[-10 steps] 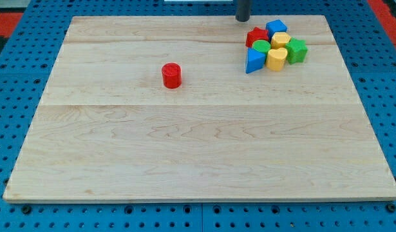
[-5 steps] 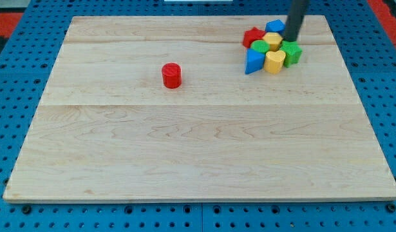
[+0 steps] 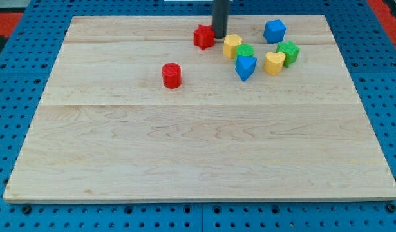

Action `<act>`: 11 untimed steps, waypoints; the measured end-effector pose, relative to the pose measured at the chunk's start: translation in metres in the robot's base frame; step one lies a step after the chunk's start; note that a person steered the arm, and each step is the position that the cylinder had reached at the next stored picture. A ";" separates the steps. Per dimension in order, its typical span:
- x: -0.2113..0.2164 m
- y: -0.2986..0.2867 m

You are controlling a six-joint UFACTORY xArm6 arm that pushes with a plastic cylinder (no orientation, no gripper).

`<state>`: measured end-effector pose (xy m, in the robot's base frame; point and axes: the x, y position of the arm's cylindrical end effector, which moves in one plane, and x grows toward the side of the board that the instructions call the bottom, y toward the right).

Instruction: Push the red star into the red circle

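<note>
The red star (image 3: 203,37) lies near the view's top, on the wooden board (image 3: 198,154). My tip (image 3: 219,35) stands right against its right side. The red circle (image 3: 172,75), a short red cylinder, stands below and to the left of the star, well apart from it. The rod rises from the tip out of the view's top.
To the right of my tip lie a yellow block (image 3: 232,46), a green block (image 3: 245,52), a blue triangle-like block (image 3: 245,66), a yellow heart (image 3: 273,62), a green block (image 3: 288,52) and a blue block (image 3: 274,30). A blue pegboard (image 3: 17,103) surrounds the board.
My tip swept left through the cluster. The red star slid left away from the others, and the remaining blocks spread apart. The red circle has not moved.
</note>
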<state>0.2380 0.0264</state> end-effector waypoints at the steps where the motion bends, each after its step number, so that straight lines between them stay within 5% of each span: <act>1: -0.030 -0.013; 4: 0.090 -0.025; 5: 0.094 -0.028; 7: 0.016 -0.032; 8: -0.003 0.037; 9: 0.025 0.092; 11: 0.044 0.016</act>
